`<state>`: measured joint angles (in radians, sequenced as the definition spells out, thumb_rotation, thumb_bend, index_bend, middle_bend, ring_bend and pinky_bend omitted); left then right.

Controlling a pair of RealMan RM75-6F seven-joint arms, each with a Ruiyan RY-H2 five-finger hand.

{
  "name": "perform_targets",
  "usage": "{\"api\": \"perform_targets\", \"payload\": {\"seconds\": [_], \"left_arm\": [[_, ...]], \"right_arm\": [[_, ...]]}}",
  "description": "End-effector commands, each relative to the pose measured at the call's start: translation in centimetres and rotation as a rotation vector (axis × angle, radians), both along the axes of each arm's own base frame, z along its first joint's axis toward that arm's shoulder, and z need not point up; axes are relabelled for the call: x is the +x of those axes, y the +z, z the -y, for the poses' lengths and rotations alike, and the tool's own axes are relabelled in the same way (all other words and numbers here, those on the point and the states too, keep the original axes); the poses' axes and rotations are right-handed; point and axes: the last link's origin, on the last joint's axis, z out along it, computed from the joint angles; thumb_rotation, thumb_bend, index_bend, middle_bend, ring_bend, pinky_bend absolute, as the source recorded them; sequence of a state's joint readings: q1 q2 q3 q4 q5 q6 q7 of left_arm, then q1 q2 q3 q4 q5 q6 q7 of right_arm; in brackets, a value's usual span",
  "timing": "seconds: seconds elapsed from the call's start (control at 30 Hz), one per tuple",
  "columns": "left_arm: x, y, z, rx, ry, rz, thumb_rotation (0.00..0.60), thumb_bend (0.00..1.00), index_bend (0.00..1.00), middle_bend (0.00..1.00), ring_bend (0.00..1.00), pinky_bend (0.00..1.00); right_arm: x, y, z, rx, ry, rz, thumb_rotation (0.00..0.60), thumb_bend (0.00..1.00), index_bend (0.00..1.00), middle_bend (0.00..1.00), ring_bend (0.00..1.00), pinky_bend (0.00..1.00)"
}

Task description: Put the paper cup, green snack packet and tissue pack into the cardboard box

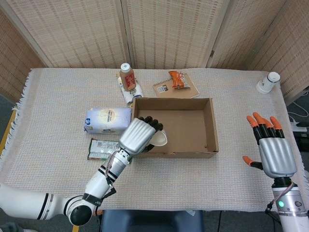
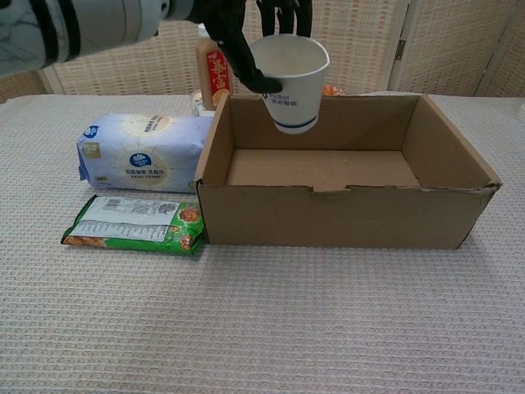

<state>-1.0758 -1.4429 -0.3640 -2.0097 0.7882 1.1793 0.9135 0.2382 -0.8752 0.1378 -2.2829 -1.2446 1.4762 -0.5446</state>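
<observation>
The left robot hand (image 1: 140, 136) grips the paper cup (image 2: 289, 80), holding it tilted in the air above the left end of the open cardboard box (image 1: 210, 126). The tissue pack (image 1: 108, 120) lies on the surface (image 1: 58, 96) at the box's 9 o'clock, just beside its wall. The green snack packet (image 2: 135, 224) lies flat in front of the tissue pack, its end close to the box's front corner. The right robot hand (image 1: 270, 152) hovers at the box's 3 o'clock, fingers spread and holding nothing.
</observation>
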Motion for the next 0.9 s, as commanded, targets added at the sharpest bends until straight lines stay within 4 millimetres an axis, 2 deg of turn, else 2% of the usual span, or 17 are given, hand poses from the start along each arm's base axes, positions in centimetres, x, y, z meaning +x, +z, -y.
{"api": "perform_targets", "payload": {"seconds": [0.03,0.07,0.2,0.23,0.3,0.37,0.53,0.67,0.77,0.9], "left_arm": [[0.6,-1.1,-1.0,-0.004,0.026,0.014,0.6,0.26,0.41,0.41,0.3,0.52],[0.5,-1.3,-1.2,-0.006,0.034,0.007,0.6,0.26,0.4,0.4,0.29,0.52],[0.2,-1.8,-1.6,-0.015,0.053,-0.014,0.6,0.23,0.23,0.26,0.17,0.43],[0.1,-1.9,-1.6,-0.024,0.059,-0.026,0.6,0.19,0.12,0.16,0.1,0.34],[-0.6,-2.2,-1.8,-0.067,0.08,-0.073,0.6,0.14,0.0,0.01,0.0,0.18],[-1.4,-2.1,-2.2,-0.063,0.103,-0.078,0.6,0.13,0.0,0.0,0.0,0.13],[-1.9,-1.7,-2.2,-0.059,0.114,-0.066,0.6,0.13,0.0,0.0,0.0,0.13],[-2.6,-0.5,-2.3,-0.022,0.13,-0.069,0.6,0.14,0.0,0.0,0.0,0.15],[-4.6,1.2,-2.3,0.031,0.159,-0.085,0.6,0.15,0.0,0.0,0.0,0.23],[-9.1,3.8,-2.2,0.079,0.258,-0.125,0.6,0.16,0.0,0.09,0.09,0.32]], "right_arm": [[-0.1,0.0,0.1,0.0,-0.002,0.0,0.6,0.07,0.07,0.0,0.0,0.0],[-0.1,0.0,0.1,0.001,-0.003,0.0,0.6,0.07,0.07,0.0,0.0,0.0],[-0.1,0.0,0.1,0.001,-0.003,0.001,0.6,0.07,0.07,0.0,0.0,0.0],[-0.1,0.0,0.1,0.001,-0.003,0.001,0.6,0.07,0.07,0.0,0.0,0.0],[-0.1,0.0,0.1,0.001,-0.002,0.001,0.6,0.07,0.07,0.0,0.0,0.0],[-0.1,0.0,0.1,0.005,-0.001,0.002,0.6,0.07,0.07,0.0,0.0,0.0],[-0.1,-0.2,0.1,0.011,-0.001,-0.001,0.6,0.07,0.07,0.0,0.0,0.0],[-0.1,-0.3,0.1,0.016,-0.001,-0.001,0.6,0.07,0.07,0.0,0.0,0.0],[0.0,-0.4,0.1,0.019,0.001,0.003,0.6,0.07,0.07,0.0,0.0,0.0],[0.0,-0.5,0.0,0.029,0.0,0.003,0.6,0.07,0.07,0.0,0.0,0.0]]}}
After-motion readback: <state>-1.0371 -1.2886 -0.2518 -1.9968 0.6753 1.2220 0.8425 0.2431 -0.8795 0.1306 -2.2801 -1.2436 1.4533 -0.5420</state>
